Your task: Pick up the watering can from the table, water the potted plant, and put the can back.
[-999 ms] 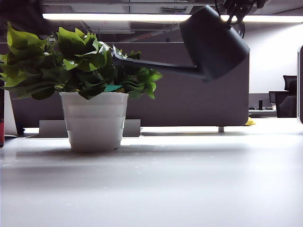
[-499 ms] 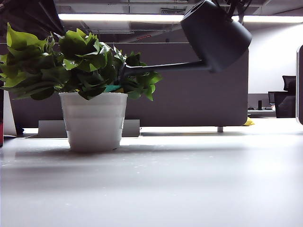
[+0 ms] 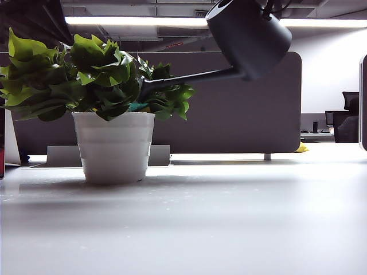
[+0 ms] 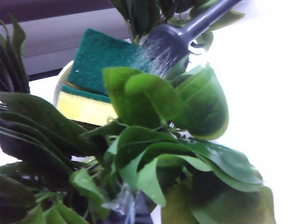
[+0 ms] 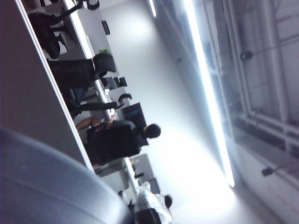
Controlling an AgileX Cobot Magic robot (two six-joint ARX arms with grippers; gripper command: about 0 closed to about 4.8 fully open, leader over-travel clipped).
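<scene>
Watering can point(image 3: 248, 37) above table point(image 3: 229, 217), right of potted plant point(image 3: 113, 143), spout in leaves.

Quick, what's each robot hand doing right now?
Left gripper: hidden among the potted plant leaves, cannot be told.
Right gripper: closed, holding the tilted watering can above the plant.

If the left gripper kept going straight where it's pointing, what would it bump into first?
Most likely the potted plant: its leaves fill the left wrist view right ahead, with the green-and-yellow sponge behind them. The left gripper's own fingers are not clearly visible, so depth is a guess.
</scene>
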